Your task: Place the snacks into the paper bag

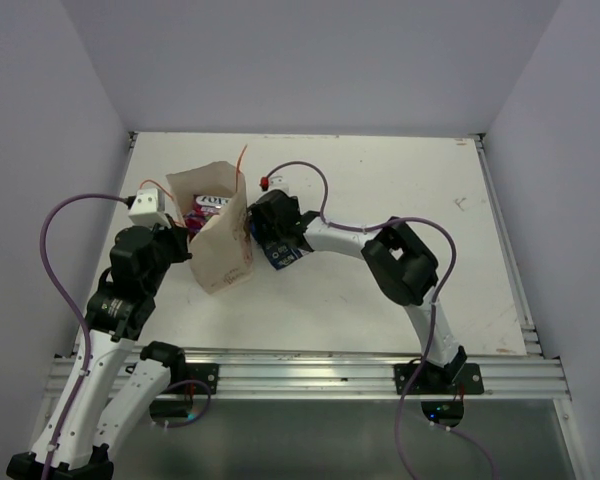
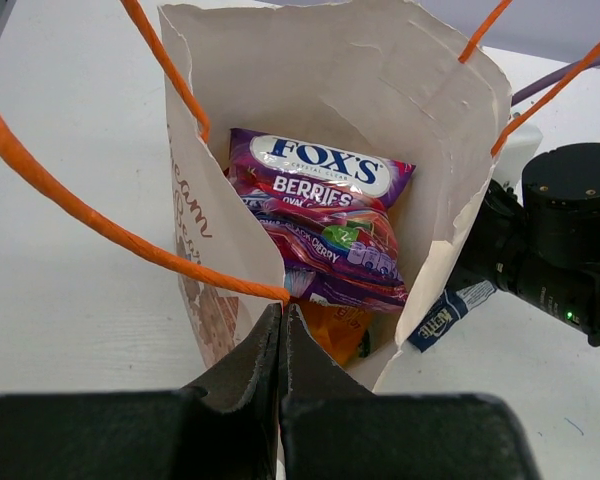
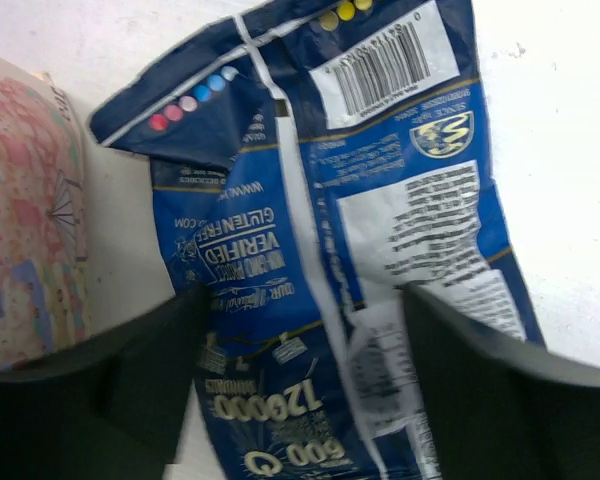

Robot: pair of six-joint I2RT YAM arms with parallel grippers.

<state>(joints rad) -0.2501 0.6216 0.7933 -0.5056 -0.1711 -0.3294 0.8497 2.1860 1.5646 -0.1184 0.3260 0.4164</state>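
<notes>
- The left gripper [image 2: 280, 322] has its two black fingers [image 2: 240, 370] pressed tight together.
- It pinches the near edge of the paper bag [image 2: 380, 90], right where one orange string handle [image 2: 80, 215] joins the paper.
- The bag stands on the white table [image 1: 400, 180] with its mouth open, between the two grippers.
- A purple packet [image 2: 325, 215] lies inside the bag, with its front facing up.
- An orange packet [image 2: 335, 332] peeks out from under the purple one, low in the bag.
- The right gripper [image 3: 302, 300] is spread wide, with both fingers over a blue packet [image 3: 330, 230].
- The blue packet lies flat on the table with its back side up, showing a bar code.
- The two fingers reach over the blue packet, but I cannot tell if they squeeze it.
- The blue packet is outside the bag, just beside the bag's right wall.
- From above, the right gripper sits close to the bag's right side.
</notes>
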